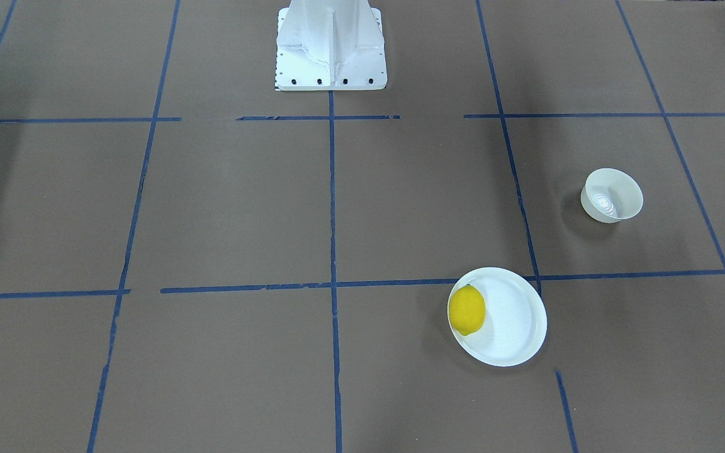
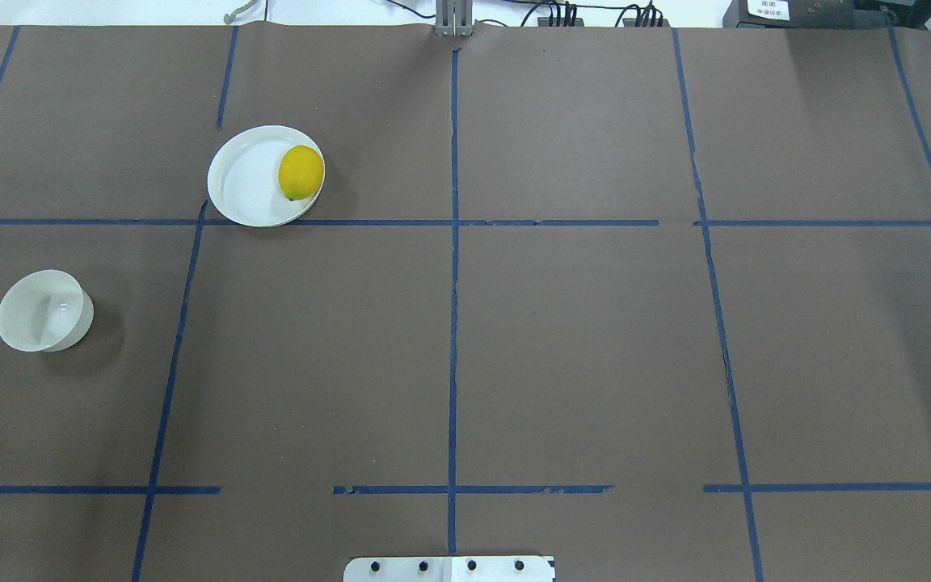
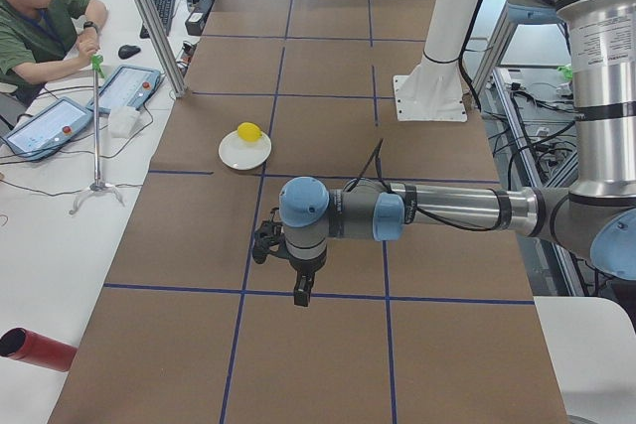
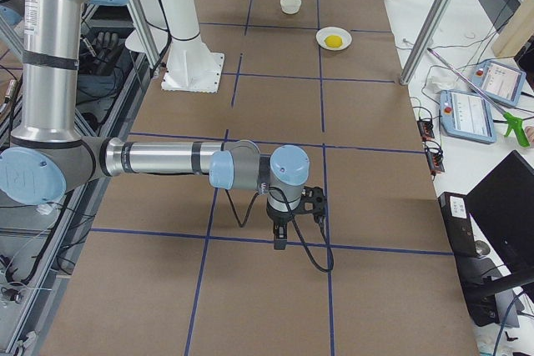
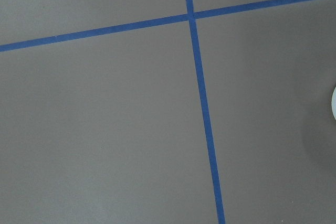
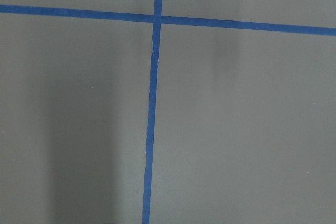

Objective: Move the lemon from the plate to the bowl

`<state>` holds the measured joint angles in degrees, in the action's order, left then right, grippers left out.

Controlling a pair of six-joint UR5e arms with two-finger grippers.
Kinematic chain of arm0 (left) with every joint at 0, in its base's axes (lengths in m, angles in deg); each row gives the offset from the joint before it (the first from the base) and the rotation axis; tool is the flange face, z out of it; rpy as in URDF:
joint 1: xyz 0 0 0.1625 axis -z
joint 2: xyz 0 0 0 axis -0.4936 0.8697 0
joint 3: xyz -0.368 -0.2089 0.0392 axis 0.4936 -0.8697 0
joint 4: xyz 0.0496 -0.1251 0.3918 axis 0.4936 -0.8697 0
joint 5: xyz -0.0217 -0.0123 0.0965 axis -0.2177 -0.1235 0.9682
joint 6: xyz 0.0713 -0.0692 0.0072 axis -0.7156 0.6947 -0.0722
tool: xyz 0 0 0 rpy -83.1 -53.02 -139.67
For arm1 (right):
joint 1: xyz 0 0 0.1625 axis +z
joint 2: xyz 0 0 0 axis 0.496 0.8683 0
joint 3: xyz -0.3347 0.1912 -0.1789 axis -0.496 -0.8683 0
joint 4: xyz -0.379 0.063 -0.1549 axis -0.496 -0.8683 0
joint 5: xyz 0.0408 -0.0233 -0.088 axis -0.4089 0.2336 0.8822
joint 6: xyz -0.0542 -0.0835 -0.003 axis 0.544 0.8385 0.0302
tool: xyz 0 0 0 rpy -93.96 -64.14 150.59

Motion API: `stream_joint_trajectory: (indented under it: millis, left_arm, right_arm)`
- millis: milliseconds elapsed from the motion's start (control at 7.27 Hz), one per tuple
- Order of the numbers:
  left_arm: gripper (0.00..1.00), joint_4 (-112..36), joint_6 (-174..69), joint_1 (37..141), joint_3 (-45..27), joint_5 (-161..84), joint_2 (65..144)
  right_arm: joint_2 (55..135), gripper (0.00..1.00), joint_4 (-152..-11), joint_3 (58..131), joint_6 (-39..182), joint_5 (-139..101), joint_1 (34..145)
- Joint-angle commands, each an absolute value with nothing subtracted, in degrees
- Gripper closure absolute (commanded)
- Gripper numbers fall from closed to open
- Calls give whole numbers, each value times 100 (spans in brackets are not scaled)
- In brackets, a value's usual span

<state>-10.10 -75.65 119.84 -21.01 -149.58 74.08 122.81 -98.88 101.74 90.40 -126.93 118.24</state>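
From overhead I see the lemon [image 2: 301, 172] at the plate's [image 2: 243, 182] 3 o'clock edge, with the bowl [image 2: 33, 319] at the plate's 8 o'clock. All are well apart from my left gripper [image 3: 301, 293] and right gripper [image 4: 280, 239] — I cannot tell whether their jaws are apart.

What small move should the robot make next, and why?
Probably bring the left gripper over the lemon. The lemon lies on the plate, the bowl is empty, both are on the robot's left side, and the left gripper hangs away from the plate.

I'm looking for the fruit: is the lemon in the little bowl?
No, the lemon lies on the plate, and the bowl holds nothing.
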Motion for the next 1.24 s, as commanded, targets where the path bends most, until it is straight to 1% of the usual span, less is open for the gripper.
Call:
stream_joint_trajectory:
  millis: [0,138,412,688,962,1100]
  left_arm:
    - [0,-1002,-7556,11984,-2110,-14958,7434]
    - [0,-1002,-7556,11984,-2110,-14958,7417]
    - [0,-1098,-7565,11967,-2346,-14958,7504]
    - [0,-1861,-7504,11775,-2382,-14949,7522]
    - [0,-1828,-7329,11493,-2383,-14897,8143]
    - [0,-1828,-6588,11214,-2356,-14879,8581]
  right_arm:
    - [12281,0,-9888,10174,9040,-12693,11824]
    - [12281,0,-9888,10174,9040,-12693,11824]
    - [12281,0,-9888,10174,9040,-12693,11824]
    - [12281,0,-9888,10174,9040,-12693,11824]
    - [12281,0,-9888,10174,9040,-12693,11824]
    - [12272,0,-9888,10174,9040,-12693,11824]
